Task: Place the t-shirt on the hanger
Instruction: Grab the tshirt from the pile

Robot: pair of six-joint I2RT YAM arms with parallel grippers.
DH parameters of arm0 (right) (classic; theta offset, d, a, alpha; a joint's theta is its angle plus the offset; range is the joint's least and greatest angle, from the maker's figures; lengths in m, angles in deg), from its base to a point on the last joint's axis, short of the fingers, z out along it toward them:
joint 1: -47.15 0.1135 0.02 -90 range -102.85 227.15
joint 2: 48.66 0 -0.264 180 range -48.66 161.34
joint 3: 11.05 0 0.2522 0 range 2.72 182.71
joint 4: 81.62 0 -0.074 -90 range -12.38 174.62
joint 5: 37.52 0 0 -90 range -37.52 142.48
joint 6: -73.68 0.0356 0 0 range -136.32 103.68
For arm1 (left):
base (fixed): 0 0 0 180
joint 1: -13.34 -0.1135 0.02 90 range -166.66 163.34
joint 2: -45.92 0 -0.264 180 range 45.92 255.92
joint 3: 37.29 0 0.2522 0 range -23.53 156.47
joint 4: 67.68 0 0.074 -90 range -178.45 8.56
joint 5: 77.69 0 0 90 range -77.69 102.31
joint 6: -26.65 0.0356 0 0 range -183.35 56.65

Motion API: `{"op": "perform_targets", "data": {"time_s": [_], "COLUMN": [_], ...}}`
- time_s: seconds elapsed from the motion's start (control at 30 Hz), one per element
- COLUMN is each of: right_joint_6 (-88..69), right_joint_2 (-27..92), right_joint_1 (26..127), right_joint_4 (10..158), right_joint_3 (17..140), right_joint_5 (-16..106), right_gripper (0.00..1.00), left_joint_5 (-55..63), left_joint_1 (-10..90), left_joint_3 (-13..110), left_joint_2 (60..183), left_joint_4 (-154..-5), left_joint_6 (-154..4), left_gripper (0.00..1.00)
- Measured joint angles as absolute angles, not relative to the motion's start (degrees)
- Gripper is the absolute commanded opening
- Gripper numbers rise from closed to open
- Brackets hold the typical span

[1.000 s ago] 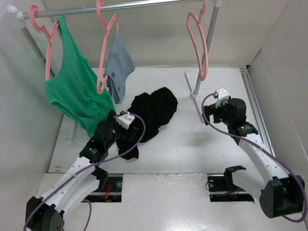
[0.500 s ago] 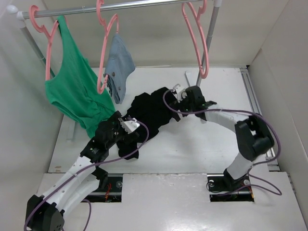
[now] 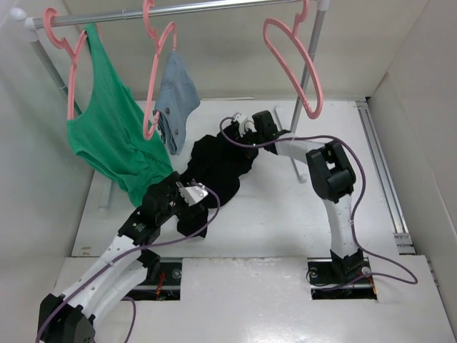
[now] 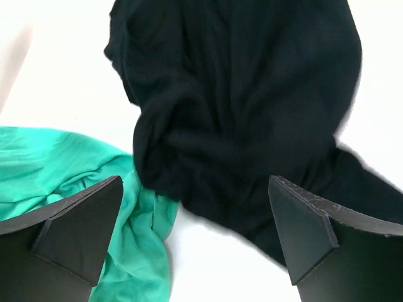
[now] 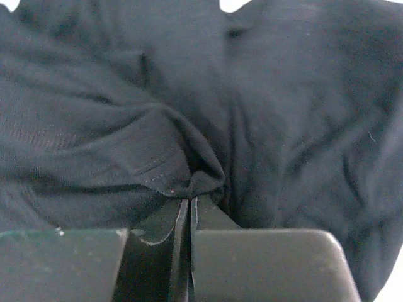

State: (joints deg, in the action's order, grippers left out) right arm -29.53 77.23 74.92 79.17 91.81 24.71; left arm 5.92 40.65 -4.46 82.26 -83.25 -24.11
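The black t-shirt (image 3: 218, 164) lies crumpled on the white table. My right gripper (image 3: 230, 138) reaches over its far edge and is shut on a raised fold of the t-shirt (image 5: 283, 126), pinched at the tips of the right gripper (image 5: 190, 200). My left gripper (image 3: 187, 207) hovers over the near end, wide open, with nothing between its fingers. In the left wrist view the t-shirt (image 4: 239, 113) fills the space ahead of the left gripper (image 4: 195, 184). The empty pink hanger (image 3: 296, 64) hangs on the rail at the upper right, above the right arm.
A green tank top (image 3: 107, 136) on a pink hanger drapes onto the table beside the t-shirt, close to my left fingers (image 4: 75, 226). A blue-grey garment (image 3: 177, 96) hangs next to it. The rail (image 3: 178, 8) and its right post (image 3: 303, 100) stand behind; walls enclose both sides.
My right arm swung from the right side across to the t-shirt's far edge and shut on a fold. The empty hanger swayed and turned. My left gripper stayed open, shifting slightly.
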Motion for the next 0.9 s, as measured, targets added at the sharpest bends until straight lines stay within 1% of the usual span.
{"op": "perform_targets", "data": {"time_s": [0.1,0.23,0.3,0.33,0.37,0.47,0.7,0.83,0.9], "right_joint_6": [-29.4,-30.8,-32.0,-32.8,-33.7,-35.7,-39.4,-41.1,-41.4], "right_joint_2": [83.6,89.9,92.0,92.2,92.2,90.1,75.1,70.7,70.1], "right_joint_1": [72.8,71.2,71.4,71.7,72.1,73.6,78.7,84.5,87.4], "right_joint_4": [77.3,72.4,71.1,70.9,70.9,71.3,70.5,70.4,70.7], "right_joint_3": [102.2,117.2,123.5,125.3,126.4,125.2,101.2,94.0,92.3], "right_joint_5": [23.4,25.1,26.6,27.2,27.5,28.7,37.2,39.5,38.9], "right_gripper": [0.00,0.00,0.65,0.85,1.00,1.00,1.00,1.00,0.96], "left_joint_5": [5.9,4.8,4.4,4.2,4.1,4.0,6.4,9.0,10.1], "left_joint_1": [40.7,40.7,40.6,40.7,40.7,40.7,40.7,40.7,40.7], "left_joint_3": [-4.5,-4.5,-4.5,-4.4,-4.4,-4.5,-5.5,-6.3,-6.4], "left_joint_2": [82.1,82.6,83.2,83.5,83.8,85.0,86.8,86.9,86.7], "left_joint_4": [-84.4,-86.3,-86.9,-87.0,-87.0,-86.4,-81.4,-79.9,-79.3], "left_joint_6": [-22.8,-19.7,-18.2,-17.7,-17.1,-16.8,-20.8,-23.6,-24.9], "left_gripper": [1.00,1.00,1.00,1.00,1.00,1.00,1.00,1.00,1.00]}}
